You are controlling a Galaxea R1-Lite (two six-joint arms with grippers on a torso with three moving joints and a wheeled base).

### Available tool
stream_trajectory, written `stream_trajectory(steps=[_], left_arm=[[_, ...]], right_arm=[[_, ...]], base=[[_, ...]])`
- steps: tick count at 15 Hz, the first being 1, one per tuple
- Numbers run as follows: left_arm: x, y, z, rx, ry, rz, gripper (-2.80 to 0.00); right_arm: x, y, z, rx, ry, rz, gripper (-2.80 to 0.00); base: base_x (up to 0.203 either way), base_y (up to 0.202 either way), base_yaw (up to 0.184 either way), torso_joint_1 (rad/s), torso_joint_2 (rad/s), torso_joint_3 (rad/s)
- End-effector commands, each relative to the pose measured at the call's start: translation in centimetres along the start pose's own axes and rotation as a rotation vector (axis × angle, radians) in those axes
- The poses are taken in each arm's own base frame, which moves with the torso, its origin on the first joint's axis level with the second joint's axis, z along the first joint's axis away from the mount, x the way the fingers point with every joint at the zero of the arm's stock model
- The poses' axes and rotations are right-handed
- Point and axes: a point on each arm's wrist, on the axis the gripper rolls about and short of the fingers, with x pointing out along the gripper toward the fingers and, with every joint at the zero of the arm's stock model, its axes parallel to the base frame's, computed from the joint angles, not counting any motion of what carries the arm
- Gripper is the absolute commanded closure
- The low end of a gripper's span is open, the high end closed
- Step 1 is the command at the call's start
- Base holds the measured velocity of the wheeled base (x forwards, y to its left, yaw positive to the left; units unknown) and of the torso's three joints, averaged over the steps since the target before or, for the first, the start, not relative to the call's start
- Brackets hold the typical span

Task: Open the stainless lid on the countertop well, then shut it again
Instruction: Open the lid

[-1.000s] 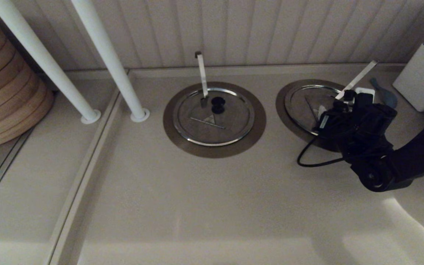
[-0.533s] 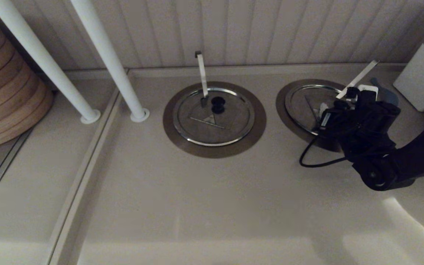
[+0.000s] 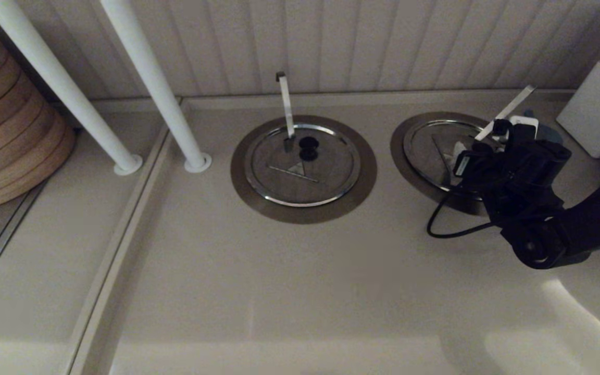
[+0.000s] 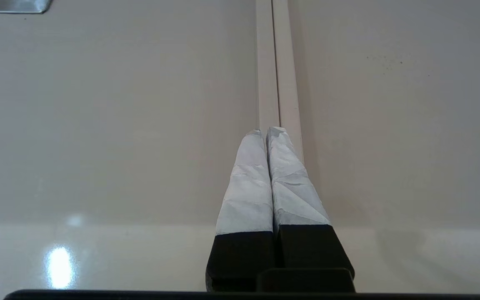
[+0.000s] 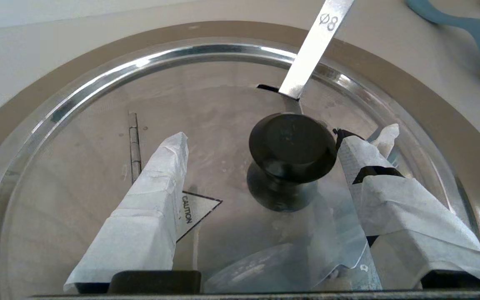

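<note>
In the head view the stainless lid (image 3: 438, 151) sits closed on the countertop well (image 3: 401, 156), which lies to the right of a second, similar lid (image 3: 300, 166) with an upright handle (image 3: 285, 104). The right gripper (image 3: 492, 143) hangs over the far right part of the stainless lid, covering its knob, and a slanted flat handle (image 3: 511, 108) sticks up from behind it. A stack of wooden rings (image 3: 8, 125) stands far to the left of the well, past two white poles (image 3: 149, 83).

In the left wrist view the left gripper (image 4: 267, 133) has its wrapped fingers pressed together, holding nothing — it hovers over bare counter beside a seam.

In the right wrist view the right gripper (image 5: 286, 137) stands wide open over the lid, its two fingers (image 5: 148, 200) on either side of the black knob (image 5: 292, 146) — one fingertip is just beside it, and nothing is gripped. The slanted handle comes out of a slot just past the knob.
</note>
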Motion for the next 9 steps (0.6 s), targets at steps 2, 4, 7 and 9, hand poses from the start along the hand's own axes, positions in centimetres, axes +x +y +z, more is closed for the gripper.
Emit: stream_trajectory(steps=[2, 4, 7, 9], left_arm=[[0.0, 0.0, 0.0, -0.001, -0.001, 0.001, 0.00], [0.0, 0.0, 0.0, -0.001, -0.002, 0.001, 0.00], [0.0, 0.0, 0.0, -0.001, -0.001, 0.001, 0.00], [0.0, 0.0, 0.0, -0.001, -0.001, 0.001, 0.00]], right_arm=[[0.7, -0.4, -1.0, -0.011, 0.010, -0.021, -2.80], [1.3, -0.9, -1.5, -0.018, 0.016, -0.039, -2.80], [1.4, -0.9, -1.9, -0.019, 0.022, -0.042, -2.80], [1.3, -0.7, -1.9, -0.013, 0.022, -0.034, -2.80]], base=[[0.000, 0.000, 0.000, 0.000, 0.00, 0.000], [0.000, 0.000, 0.000, 0.000, 0.00, 0.000], [0.000, 0.000, 0.000, 0.000, 0.00, 0.000], [0.000, 0.000, 0.000, 0.000, 0.00, 0.000]])
